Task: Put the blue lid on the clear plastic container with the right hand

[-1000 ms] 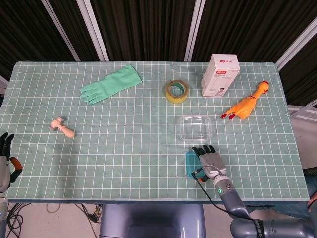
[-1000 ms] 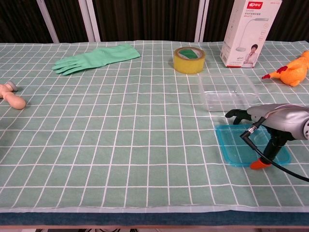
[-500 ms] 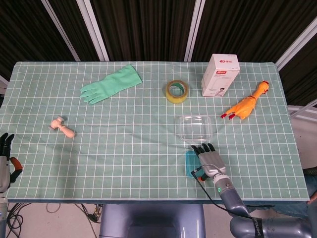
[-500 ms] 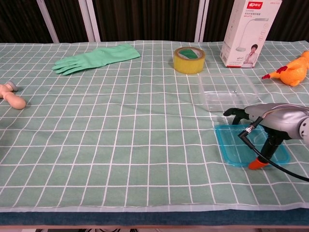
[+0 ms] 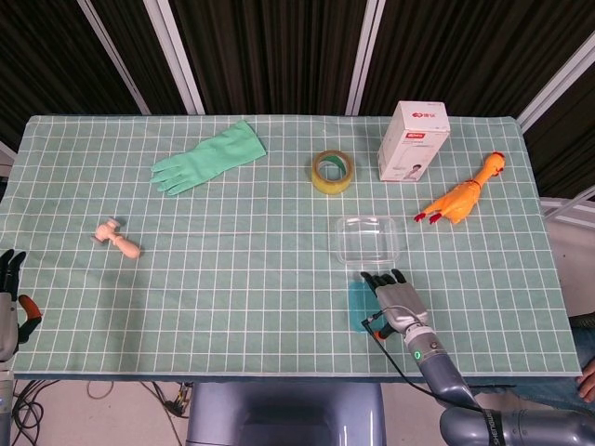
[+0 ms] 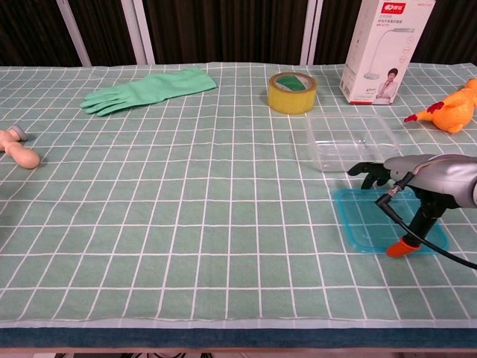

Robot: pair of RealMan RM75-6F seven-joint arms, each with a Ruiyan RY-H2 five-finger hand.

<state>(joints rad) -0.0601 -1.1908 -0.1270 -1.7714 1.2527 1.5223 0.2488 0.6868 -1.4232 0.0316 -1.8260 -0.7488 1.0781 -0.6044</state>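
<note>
Chest view shows one blue lid under the released right hand, beside one clear container.

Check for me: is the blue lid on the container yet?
No, the blue lid lies flat on the table cloth beside the clear container, under the right hand.

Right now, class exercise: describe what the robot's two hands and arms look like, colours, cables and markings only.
The right hand has a silver-grey shell, black fingers, an orange thumb tip, a looping black cable and a green light on its grey wrist. The left hand shows black fingers and an orange tip.
</note>
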